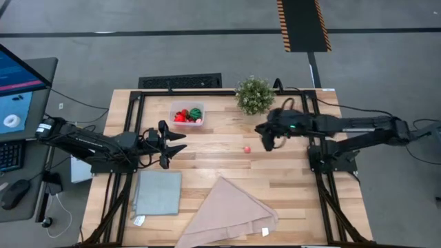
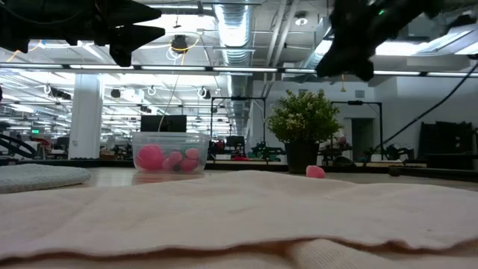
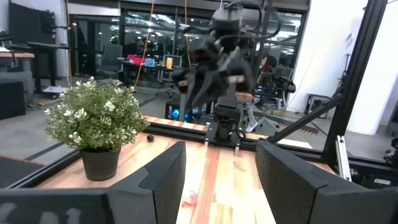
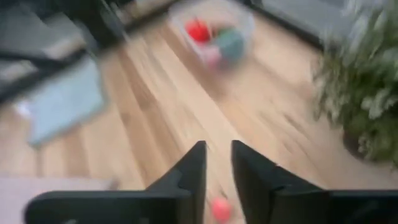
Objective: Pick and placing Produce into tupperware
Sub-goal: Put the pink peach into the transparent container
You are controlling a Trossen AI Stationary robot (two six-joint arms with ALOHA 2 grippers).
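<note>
The right gripper (image 1: pixel 264 140) hangs above the wooden surface (image 1: pixel 289 186), just in front of the potted plant (image 1: pixel 254 94) and close beside one small pink piece of produce (image 1: pixel 247 148) that lies alone on the boards. In the right wrist view that pink piece (image 4: pixel 220 208) sits on the wood low between the two dark fingers (image 4: pixel 189 171), which stand a narrow gap apart with nothing between them, so the gripper is slightly open and empty. The tupperware (image 1: pixel 187 114) rests toward the back of the surface, well apart from the loose piece, and it already holds several pieces, among them a red one and a round green one; from the low view the pink ones show through its clear wall (image 2: pixel 170 157), with the plant (image 2: pixel 304 125) and the stray pink piece (image 2: pixel 315 171) off to the side. The left gripper (image 1: pixel 180 142) hovers over the surface nearer the left edge, in front of the tupperware, its fingers (image 3: pixel 163 180) spread apart and holding nothing; past them its wrist camera sees the right arm (image 3: pixel 217 59) raised above the boards. Nearer the front edge lie a flat grey-blue cloth (image 1: pixel 158 193) and, beside it, a larger beige cloth (image 1: pixel 231 213), neither touching the produce or the container.
</note>
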